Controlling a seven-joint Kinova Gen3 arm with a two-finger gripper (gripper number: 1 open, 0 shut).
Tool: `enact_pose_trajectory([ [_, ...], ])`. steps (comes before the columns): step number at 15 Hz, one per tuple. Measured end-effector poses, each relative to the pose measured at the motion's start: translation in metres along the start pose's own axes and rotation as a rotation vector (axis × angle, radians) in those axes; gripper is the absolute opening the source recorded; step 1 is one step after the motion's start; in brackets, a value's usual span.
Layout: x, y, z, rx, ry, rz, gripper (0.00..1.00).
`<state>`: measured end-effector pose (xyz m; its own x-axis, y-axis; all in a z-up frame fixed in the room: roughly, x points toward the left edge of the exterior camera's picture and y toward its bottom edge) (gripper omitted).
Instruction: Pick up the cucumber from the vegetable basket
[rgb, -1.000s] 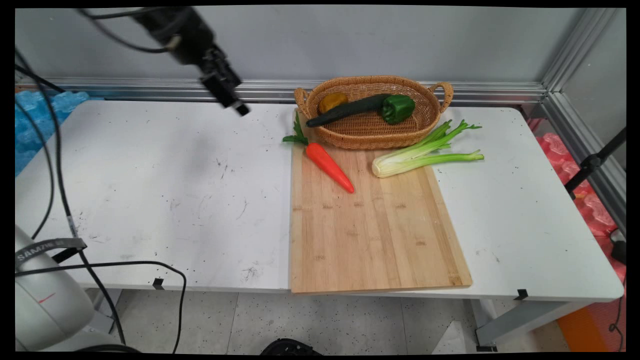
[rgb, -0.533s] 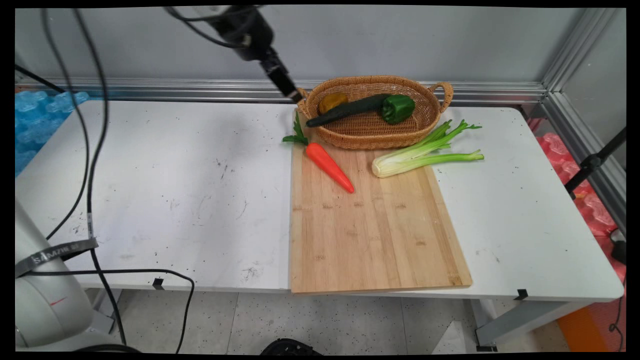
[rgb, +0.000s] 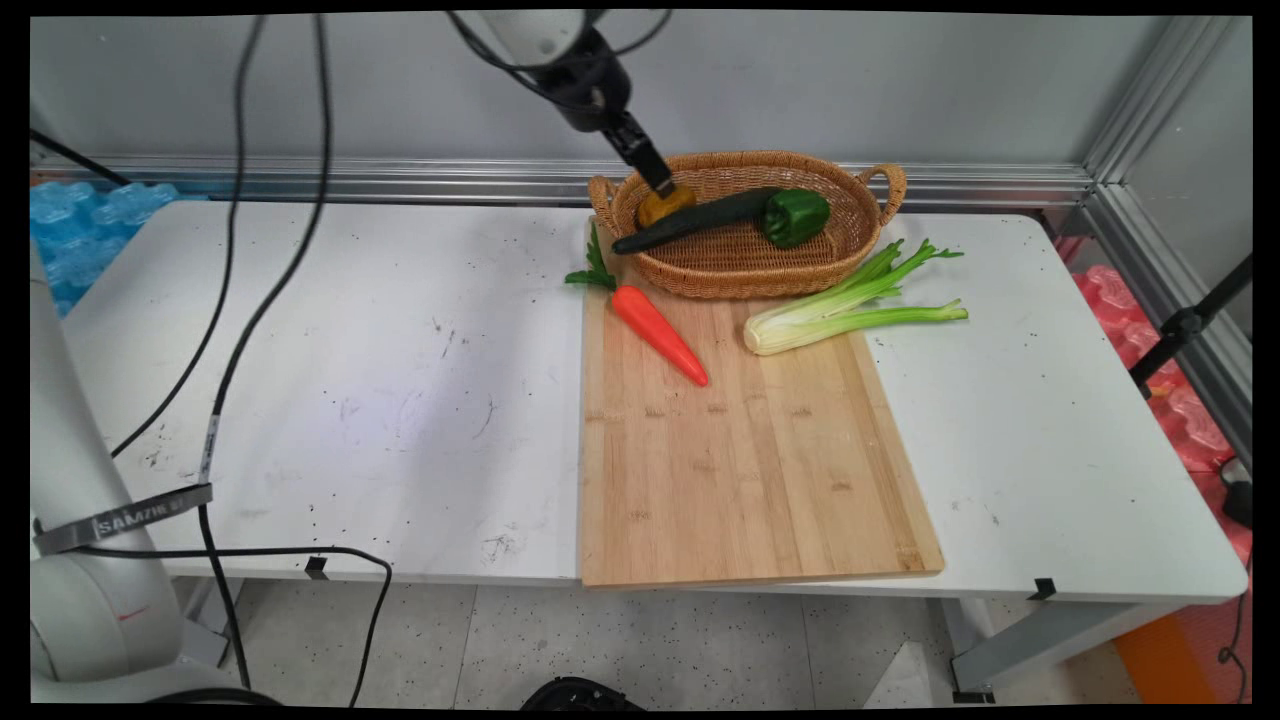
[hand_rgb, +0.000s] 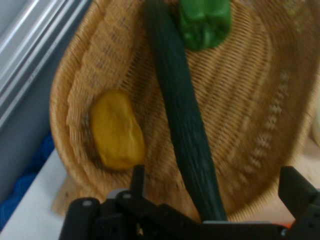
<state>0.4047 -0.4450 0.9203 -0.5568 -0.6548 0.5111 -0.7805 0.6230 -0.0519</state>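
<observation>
A: As we hovered over the basket (rgb: 880, 225), gripper (hand_rgb: 215, 192) was spread wide, holding nothing, fingers straddling the cucumber (hand_rgb: 182, 115).

B: Nearest veg?

A: Yellow one (hand_rgb: 116, 129), at basket's wall; pepper (hand_rgb: 205, 20) beyond. Carrot (rgb: 658, 333), celery (rgb: 835, 315) sat on the board (rgb: 750, 480).
</observation>
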Motion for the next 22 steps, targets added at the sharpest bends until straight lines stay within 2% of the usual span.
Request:
enact_pose_trajectory([
  [8, 0.03, -0.004, 0.084, 0.018, -0.013, -0.025, 1.0],
  [14, 0.043, -0.003, 0.138, 0.023, -0.032, -0.071, 1.0],
  [18, 0.047, -0.002, 0.162, 0.024, -0.043, -0.101, 1.0],
  [22, 0.05, -0.003, 0.172, 0.028, -0.044, -0.119, 1.0],
])
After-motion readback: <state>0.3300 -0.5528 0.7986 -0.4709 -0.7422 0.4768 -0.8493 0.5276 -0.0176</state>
